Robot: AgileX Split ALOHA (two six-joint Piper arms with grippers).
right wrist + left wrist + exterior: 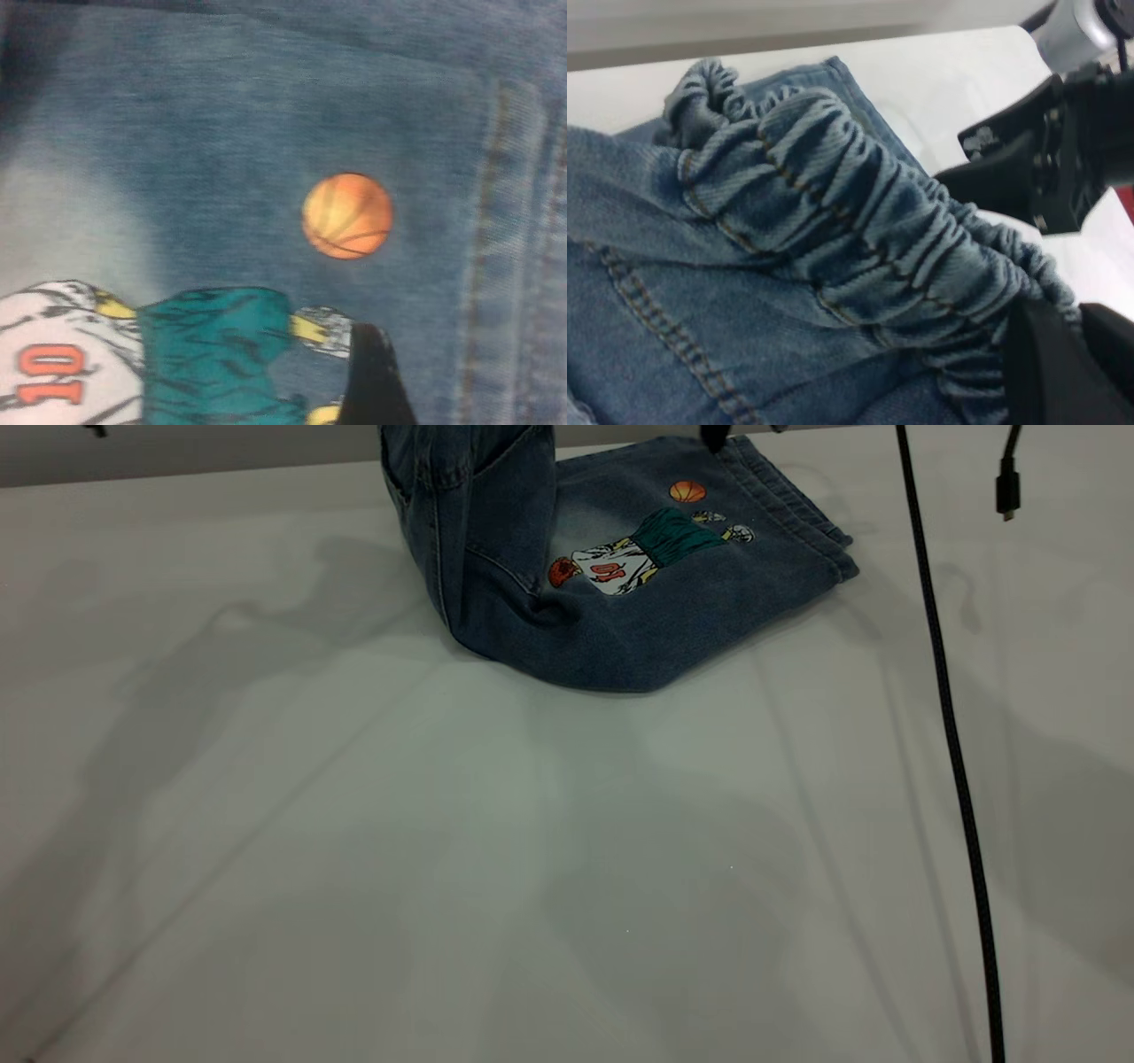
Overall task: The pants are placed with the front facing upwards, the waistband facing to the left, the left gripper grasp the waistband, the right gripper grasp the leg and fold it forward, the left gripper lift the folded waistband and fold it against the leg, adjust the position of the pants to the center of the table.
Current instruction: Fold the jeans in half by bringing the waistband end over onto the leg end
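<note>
One black left gripper (1063, 363) pinches my blue denim pants' (620, 620) ruched waistband (859, 221), lifted off the white table (354, 824); right gripper's (714, 436) fingers, I cannot tell.

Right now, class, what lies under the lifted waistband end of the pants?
Beneath the raised waistband the pants hang to the white table, the printed leg lying flat beside. The left claw grips the band; the table beneath the denim is covered.

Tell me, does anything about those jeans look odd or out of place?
Yes. The waistband end of the pants is hoisted off the table, bunched against the left gripper, so the denim stands up like a wall while the leg lies flat. The pants also sit at the table's far edge, not its middle.
</note>
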